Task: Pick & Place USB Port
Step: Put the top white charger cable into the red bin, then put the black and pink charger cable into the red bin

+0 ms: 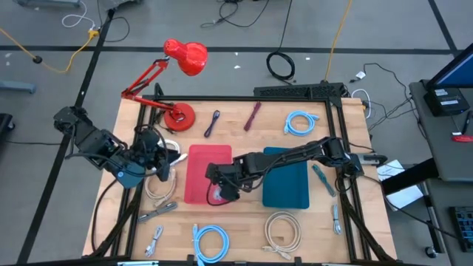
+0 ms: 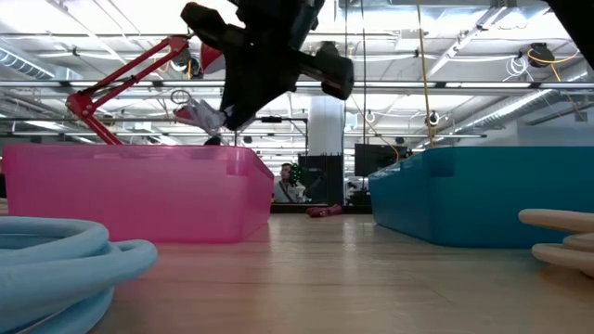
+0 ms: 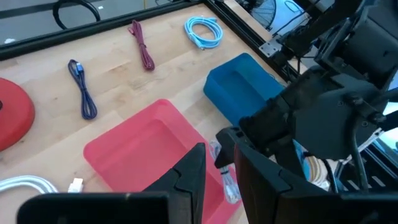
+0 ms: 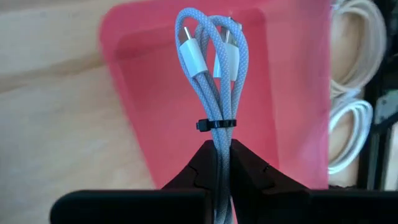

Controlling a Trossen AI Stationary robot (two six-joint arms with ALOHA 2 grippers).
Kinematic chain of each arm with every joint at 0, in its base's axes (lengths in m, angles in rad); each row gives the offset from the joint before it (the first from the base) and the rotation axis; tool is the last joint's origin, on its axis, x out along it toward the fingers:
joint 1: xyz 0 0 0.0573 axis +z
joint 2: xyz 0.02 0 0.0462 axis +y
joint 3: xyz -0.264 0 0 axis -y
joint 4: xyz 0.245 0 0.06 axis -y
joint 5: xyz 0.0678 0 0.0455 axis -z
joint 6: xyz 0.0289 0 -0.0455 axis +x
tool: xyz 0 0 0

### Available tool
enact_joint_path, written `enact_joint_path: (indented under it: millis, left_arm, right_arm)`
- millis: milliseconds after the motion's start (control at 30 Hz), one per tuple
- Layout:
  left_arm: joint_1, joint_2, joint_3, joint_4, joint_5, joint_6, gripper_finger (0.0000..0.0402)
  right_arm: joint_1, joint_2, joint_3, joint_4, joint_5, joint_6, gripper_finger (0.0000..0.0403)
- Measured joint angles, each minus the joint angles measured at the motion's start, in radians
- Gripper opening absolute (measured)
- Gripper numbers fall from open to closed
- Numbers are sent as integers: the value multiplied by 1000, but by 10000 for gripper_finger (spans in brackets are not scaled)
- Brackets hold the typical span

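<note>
A white-grey braided USB cable, folded into a bundle and bound by a black tie, is in my right gripper, which is shut on it. That gripper hangs over the near part of the pink bin, clear above the bin wall in the low view. The two white plugs stick out past the fingers. My left gripper waits raised at the table's left side, open, with nothing between its fingers. My right gripper pinches the bundle's several strands between its two fingers, just behind the black tie. The fingers slant down from the table's right side, and the bundle runs out along them. The cable is lifted clear over the pink bin, plug end foremost.
A blue bin stands right of the pink one. Blue coils, a beige coil, a purple cable, a maroon cable and white cables lie around. A red lamp stands far left.
</note>
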Motion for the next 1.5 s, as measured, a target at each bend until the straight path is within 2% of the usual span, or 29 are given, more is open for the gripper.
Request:
enact_joint_path:
  millis: [167,533,700,900,1000,1200,1500]
  left_arm:
    - [-16,0,0,1,-21,-16,88]
    - [-39,0,0,1,-52,-28,88]
    - [-34,0,0,-1,-61,-8,88]
    - [16,0,0,-16,-110,94,88]
    - [59,0,1,-21,-98,177,88]
    - [155,0,1,-40,-42,179,88]
    - [385,8,0,-83,41,266,88]
  right_arm:
    - [-9,6,0,32,38,50,20]
    - [-50,6,-1,103,85,231,142]
    - [-51,1,-1,176,214,418,173]
    - [-16,-99,-2,286,413,684,181]
    - [11,-174,0,287,416,863,176]
    - [68,-348,-2,211,415,1220,166]
    - [152,-491,0,134,419,1479,164]
